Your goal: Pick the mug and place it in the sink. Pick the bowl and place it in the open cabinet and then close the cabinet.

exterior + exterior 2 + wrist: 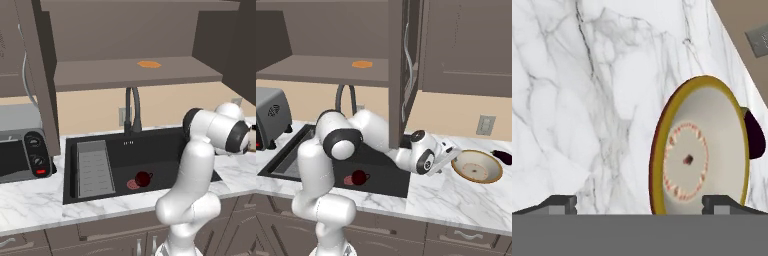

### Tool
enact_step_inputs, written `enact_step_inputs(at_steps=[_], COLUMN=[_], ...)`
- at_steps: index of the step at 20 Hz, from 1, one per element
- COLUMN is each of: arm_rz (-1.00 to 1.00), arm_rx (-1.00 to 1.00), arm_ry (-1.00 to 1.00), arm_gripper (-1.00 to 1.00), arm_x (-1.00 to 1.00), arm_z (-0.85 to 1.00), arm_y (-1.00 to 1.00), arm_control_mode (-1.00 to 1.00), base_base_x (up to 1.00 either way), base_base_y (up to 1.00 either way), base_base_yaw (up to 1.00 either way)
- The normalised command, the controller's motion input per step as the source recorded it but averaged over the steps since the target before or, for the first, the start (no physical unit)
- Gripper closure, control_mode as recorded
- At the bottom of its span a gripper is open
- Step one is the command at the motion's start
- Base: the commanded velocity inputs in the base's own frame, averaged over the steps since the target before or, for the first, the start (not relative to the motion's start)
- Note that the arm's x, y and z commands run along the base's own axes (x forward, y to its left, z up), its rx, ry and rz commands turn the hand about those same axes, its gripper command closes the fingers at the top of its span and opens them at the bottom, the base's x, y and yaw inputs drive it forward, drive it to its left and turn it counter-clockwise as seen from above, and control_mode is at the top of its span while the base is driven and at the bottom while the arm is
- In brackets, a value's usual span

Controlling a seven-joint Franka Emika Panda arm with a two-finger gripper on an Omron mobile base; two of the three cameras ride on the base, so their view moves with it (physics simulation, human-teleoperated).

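1. My marble counter (456,200) carries the bowl (477,167), with an aubergine (503,157) at its 2 o'clock.
2. Toaster oven (22,155) sits at the sink's (120,150) 9 o'clock.
3. Shelf (100,75) holds an orange patch (149,64).

Kitchen — sink (170,145), marble counter (456,200), wall cabinet (130,75).

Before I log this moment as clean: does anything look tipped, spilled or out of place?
Nothing stands out. The mug sits upright in the sink by the drain, the bowl rests level on the counter, and no spill shows.
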Motion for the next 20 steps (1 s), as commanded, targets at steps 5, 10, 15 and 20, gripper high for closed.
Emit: enact_step_inputs(at_steps=[5, 10, 15, 20], arm_rz=[0.06, 0.07, 0.07, 0.06], arm_rx=[0.00, 0.00, 0.00, 0.00], arm_ry=[0.00, 0.00, 0.00, 0.00], arm_gripper=[-1.00, -1.00, -1.00, -1.00], arm_x=[0.23, 0.13, 0.05, 0.08], arm_z=[-0.06, 0.00, 0.00, -0.09], arm_y=[-0.29, -0.36, -0.39, -0.29], arm_control_mode=[-1.00, -1.00, -1.00, -1.00], base_base_x=[0.00, 0.00, 0.00, 0.00], base_base_y=[0.00, 0.00, 0.00, 0.00], base_base_yaw=[0.00, 0.00, 0.00, 0.00])
